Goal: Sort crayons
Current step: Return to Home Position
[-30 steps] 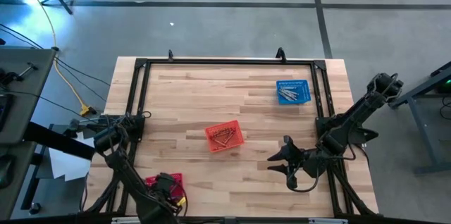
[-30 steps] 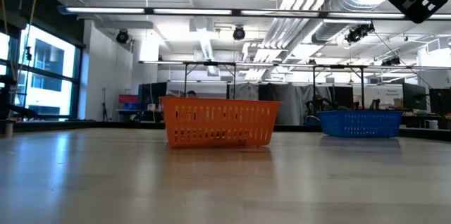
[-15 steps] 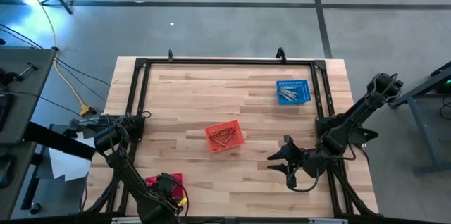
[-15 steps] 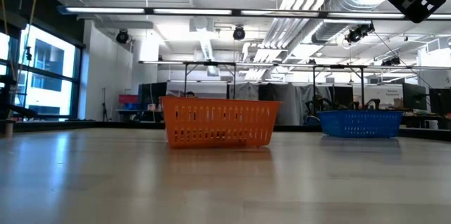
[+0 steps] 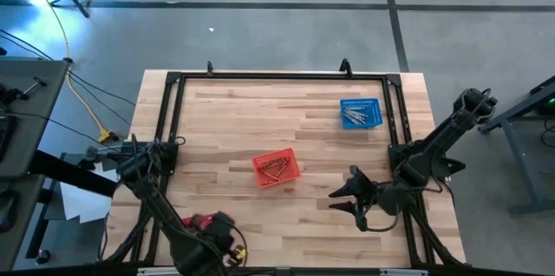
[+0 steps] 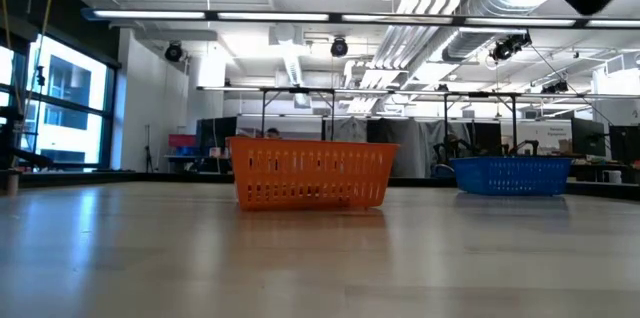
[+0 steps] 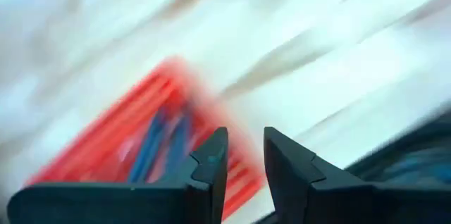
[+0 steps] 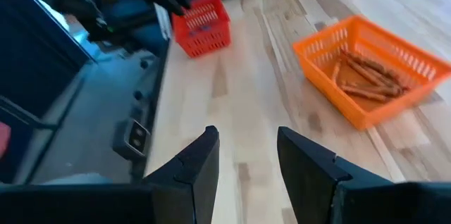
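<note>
A wooden worktop (image 5: 234, 128) seen from above, with three small mesh baskets on it and every crayon inside one of them. The orange basket (image 8: 366, 69) sits near the middle. Its orange crayons (image 8: 363, 76) lie flat, mostly side by side along the basket's longer side, with a few crossing at a slant. The blue basket (image 5: 361, 113) stands toward the far right corner. Its grey crayons (image 5: 354, 116) lie in a loose bundle running roughly across the worktop, left to right. The red basket (image 7: 134, 153) is at the near left edge, and the left arm (image 5: 152, 198) partly covers it from above. In the left wrist view it is smeared by motion, and the blue crayons (image 7: 158, 146) inside show only as streaks lying parallel.

The left jaws hang close above the red basket, parted by a narrow gap and holding nothing. The right arm (image 5: 434, 150) reaches in from the right edge. The right jaws hover over bare wood near the right front, spread wider and also empty.

From table height, the basket walls hide all the crayons.
</note>
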`<action>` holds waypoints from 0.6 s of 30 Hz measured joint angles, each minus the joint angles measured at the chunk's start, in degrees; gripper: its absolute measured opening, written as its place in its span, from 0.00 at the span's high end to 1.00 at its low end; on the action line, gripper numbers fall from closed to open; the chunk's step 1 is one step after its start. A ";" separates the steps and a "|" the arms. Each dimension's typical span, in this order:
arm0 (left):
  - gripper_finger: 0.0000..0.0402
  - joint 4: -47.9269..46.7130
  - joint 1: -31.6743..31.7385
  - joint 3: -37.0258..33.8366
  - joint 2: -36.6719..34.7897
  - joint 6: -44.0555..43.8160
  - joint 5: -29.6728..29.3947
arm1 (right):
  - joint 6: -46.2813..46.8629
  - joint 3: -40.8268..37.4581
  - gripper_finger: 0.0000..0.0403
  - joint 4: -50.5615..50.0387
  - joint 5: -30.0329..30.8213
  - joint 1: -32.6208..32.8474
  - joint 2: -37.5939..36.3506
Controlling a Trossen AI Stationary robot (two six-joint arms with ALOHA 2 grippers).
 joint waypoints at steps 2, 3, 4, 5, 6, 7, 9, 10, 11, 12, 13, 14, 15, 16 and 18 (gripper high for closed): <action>0.81 0.02 0.52 4.04 0.00 5.31 -8.79 | -2.34 0.48 0.65 -0.64 -0.31 -0.18 -2.03; 0.81 0.10 0.63 5.86 0.00 8.54 -13.63 | -3.73 0.99 0.65 -1.39 -0.45 -0.44 -3.05; 0.80 0.21 0.66 7.45 0.00 11.94 -18.82 | -4.91 1.45 0.65 -2.33 -0.50 -0.81 -4.26; 0.80 0.59 0.57 8.59 -0.05 15.55 -24.33 | -6.02 1.82 0.65 -3.58 -0.58 -1.34 -5.41; 0.80 1.01 0.33 9.34 -0.07 19.33 -30.00 | -7.56 2.17 0.65 -4.60 -0.86 -2.15 -6.54; 0.80 1.42 0.11 9.96 -0.07 22.73 -35.19 | -9.24 2.41 0.65 -5.71 -1.60 -3.02 -7.81; 0.80 1.87 -0.21 10.57 -0.07 28.83 -43.26 | -12.97 2.60 0.65 -7.32 -4.75 -5.37 -10.75; 0.80 1.78 -0.25 10.62 -0.07 31.39 -46.14 | -14.51 2.69 0.65 -8.25 -6.43 -6.77 -12.38; 0.80 1.50 -0.25 10.58 -0.07 33.47 -48.09 | -15.76 2.71 0.65 -9.57 -8.07 -8.36 -14.08; 0.80 1.21 -0.25 10.43 -0.06 35.20 -49.66 | -16.45 2.71 0.65 -11.46 -9.18 -10.19 -15.82; 0.80 0.51 -0.24 10.32 -0.03 36.45 -50.96 | -16.47 2.71 0.65 -13.45 -9.73 -12.19 -17.65; 0.80 -0.25 -0.16 10.32 -0.02 37.18 -52.01 | -16.33 2.71 0.65 -15.71 -9.96 -14.24 -19.60; 0.80 -1.04 0.04 10.33 -0.02 37.32 -52.94 | -15.82 2.71 0.65 -18.08 -10.12 -16.36 -21.60; 0.80 -1.87 0.36 10.34 -0.02 37.31 -53.28 | -15.49 2.71 0.65 -20.23 -10.53 -18.51 -23.59; 0.80 -3.16 1.11 10.32 -0.02 36.92 -53.28 | -15.83 2.12 0.65 -22.50 -12.67 -22.25 -26.92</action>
